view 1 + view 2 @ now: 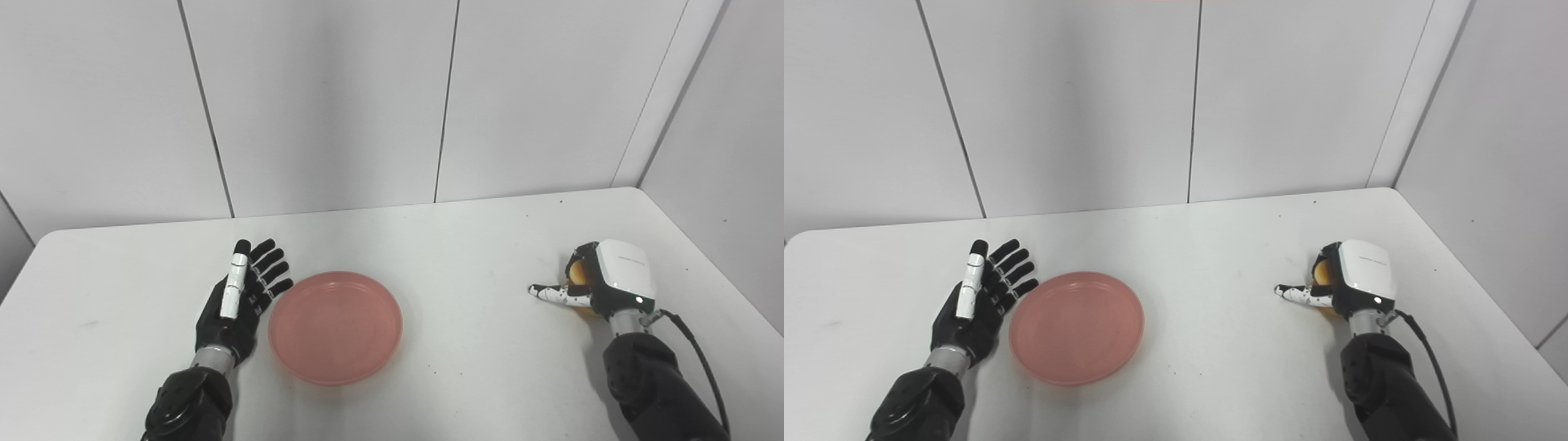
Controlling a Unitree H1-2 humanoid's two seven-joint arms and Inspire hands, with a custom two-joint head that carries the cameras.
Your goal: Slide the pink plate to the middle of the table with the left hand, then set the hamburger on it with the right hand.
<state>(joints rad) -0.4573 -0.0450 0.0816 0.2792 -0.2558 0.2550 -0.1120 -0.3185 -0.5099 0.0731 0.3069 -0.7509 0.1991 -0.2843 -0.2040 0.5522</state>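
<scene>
The pink plate (pixel 335 326) lies empty on the white table (pixel 465 245), a little left of the middle. My left hand (pixel 242 300) is open, palm facing the plate, its fingers right at the plate's left rim. My right hand (pixel 603 282) is at the right side of the table, its fingers curled over the hamburger (pixel 576 272), whose tan bun shows only as a small patch under the hand. The thumb sticks out to the left. The hand and hamburger rest at table level.
White wall panels (pixel 331 104) stand behind the table and along its right side. The table's right edge (pixel 723 269) runs close to my right hand. A black cable (pixel 698 355) trails from the right wrist.
</scene>
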